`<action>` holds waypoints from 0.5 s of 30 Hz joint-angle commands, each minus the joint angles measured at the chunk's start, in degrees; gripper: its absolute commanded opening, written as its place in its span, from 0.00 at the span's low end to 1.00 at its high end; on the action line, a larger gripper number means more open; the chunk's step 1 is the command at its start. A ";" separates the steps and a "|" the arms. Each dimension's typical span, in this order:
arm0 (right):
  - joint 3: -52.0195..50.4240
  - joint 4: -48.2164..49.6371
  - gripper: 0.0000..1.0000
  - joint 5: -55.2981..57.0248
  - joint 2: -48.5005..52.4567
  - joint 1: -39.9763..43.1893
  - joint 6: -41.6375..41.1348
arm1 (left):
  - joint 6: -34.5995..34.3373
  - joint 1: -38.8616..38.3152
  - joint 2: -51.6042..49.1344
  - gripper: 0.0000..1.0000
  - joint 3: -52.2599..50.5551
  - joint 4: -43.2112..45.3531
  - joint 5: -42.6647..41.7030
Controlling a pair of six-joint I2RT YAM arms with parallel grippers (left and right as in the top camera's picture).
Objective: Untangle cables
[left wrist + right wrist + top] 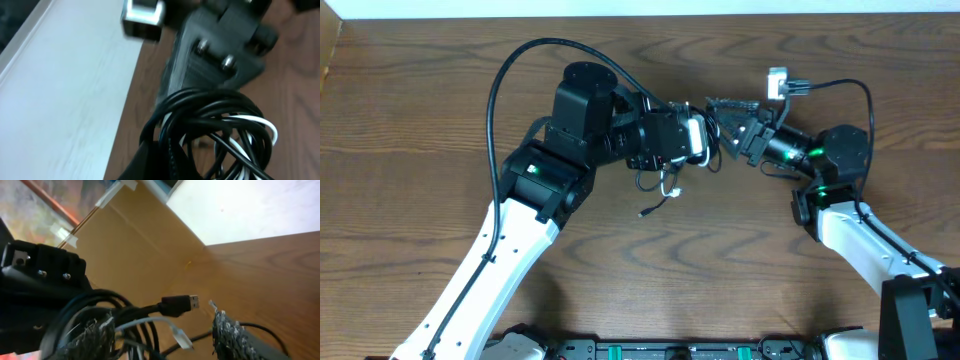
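Over table: left end effector pinching cables; right end effector spread.

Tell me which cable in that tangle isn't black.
The white cable, the single pale strand looping through the black cables; every other cord in the bundle is black.

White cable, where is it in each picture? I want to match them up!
Overhead: the white cable is a small loop slightly up and right of the picture's centre.
Left wrist: lower right, a white curve inside the dark loops.
Right wrist: bottom middle, ending in its pale plug.
Shared landmark: the black cables, tangled around it in all three views.
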State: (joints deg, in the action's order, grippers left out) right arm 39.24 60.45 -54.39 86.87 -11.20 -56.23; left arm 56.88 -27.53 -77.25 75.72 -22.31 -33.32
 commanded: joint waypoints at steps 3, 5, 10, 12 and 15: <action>0.44 0.17 0.59 -0.15 -0.50 -1.68 0.42 | 0.48 -0.04 0.09 0.08 0.24 1.86 -9.84; 0.44 0.17 0.59 -0.20 -0.50 -1.95 2.10 | 0.48 -0.02 0.09 0.08 0.24 2.49 -10.82; 0.44 0.17 0.63 -0.90 -0.50 -1.86 15.28 | -5.20 0.17 0.13 0.07 0.24 6.03 -11.26; 0.44 0.46 0.66 -1.75 -0.50 -1.86 19.74 | -9.25 0.72 0.15 0.07 0.24 7.72 -11.26; 0.44 1.27 0.68 -3.80 -0.50 -1.86 26.14 | -14.73 2.45 0.15 0.07 0.24 9.77 -11.28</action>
State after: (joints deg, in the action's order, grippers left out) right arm 39.24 60.97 -55.16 86.87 -12.51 -40.97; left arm 50.46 -26.87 -77.25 75.70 -14.50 -42.76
